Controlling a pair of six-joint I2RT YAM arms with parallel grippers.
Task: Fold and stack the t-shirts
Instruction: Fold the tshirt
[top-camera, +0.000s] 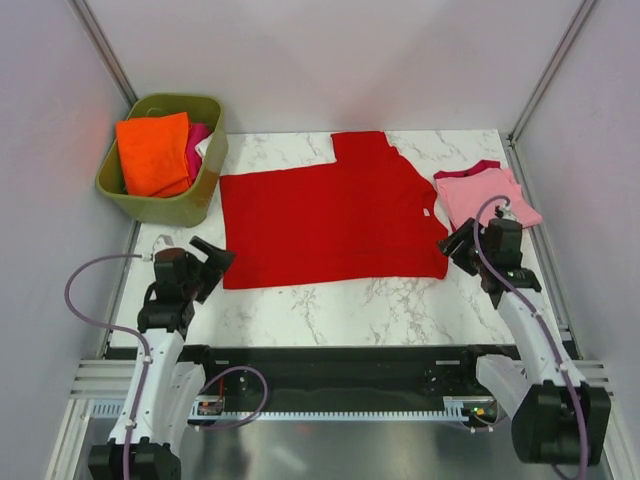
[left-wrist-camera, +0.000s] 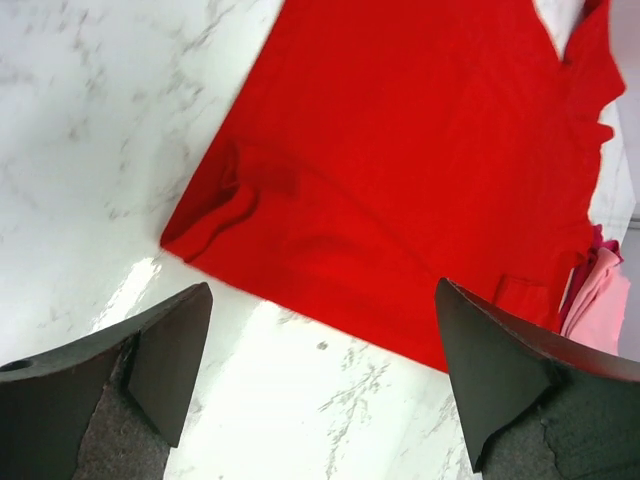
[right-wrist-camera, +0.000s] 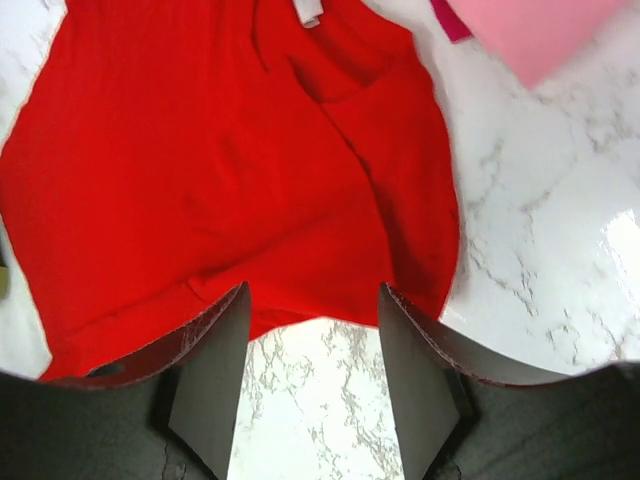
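Red t-shirt (top-camera: 330, 215) lies flat, long axis left-right; left gripper (top-camera: 213, 257) at its near-left corner, right gripper (top-camera: 453, 243) at near-right, the left spread wide, the right half open, both empty.

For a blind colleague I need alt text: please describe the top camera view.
A red shirt lies spread flat on a marble table, a pink shirt at its right and a green tub of clothes at the far left. The left hand and right hand are open near the red shirt's two near corners.
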